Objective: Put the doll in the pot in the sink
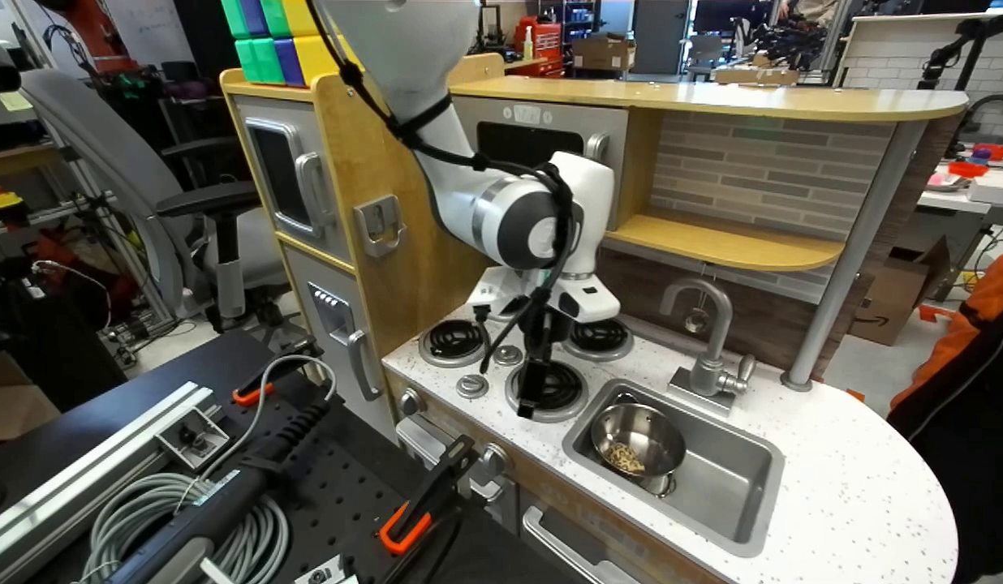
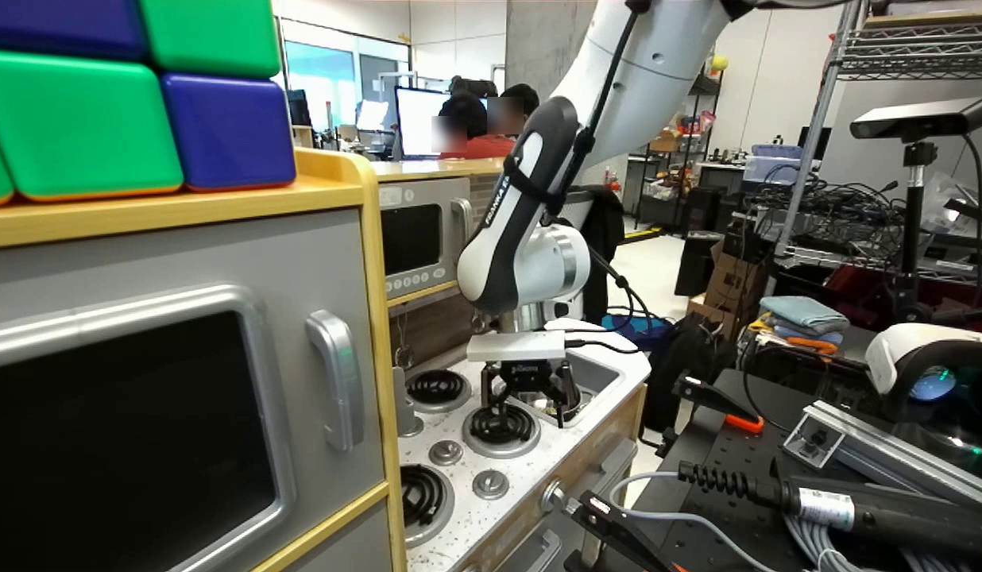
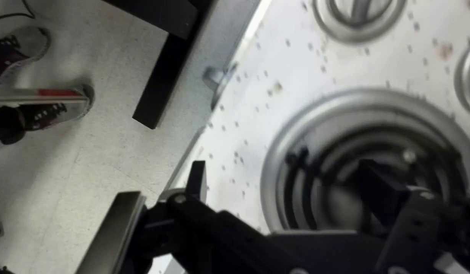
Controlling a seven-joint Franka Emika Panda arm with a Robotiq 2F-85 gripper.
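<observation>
We record: one arm (image 1: 457, 195), white, in rounded sections with black trim; lettering (image 2: 497, 200) on its side, beginning FRANKA; silver-grey band (image 1: 485, 212); black cable (image 1: 445, 154), tied on with black straps (image 1: 431, 112). We also list: pale oblong housing (image 2: 516, 346); pincer (image 3: 282, 173), black, with square-tipped fingers (image 3: 196, 179) and bright round screw heads (image 3: 180, 198).

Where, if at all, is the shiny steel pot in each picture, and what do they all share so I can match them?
In an exterior view: the steel pot, inside the sink, lower half, right of centre.
In an exterior view: below and slightly right of centre, partly hidden behind the gripper.
Wrist view: not in it.
Shared landmark: the burner under the gripper.
</observation>
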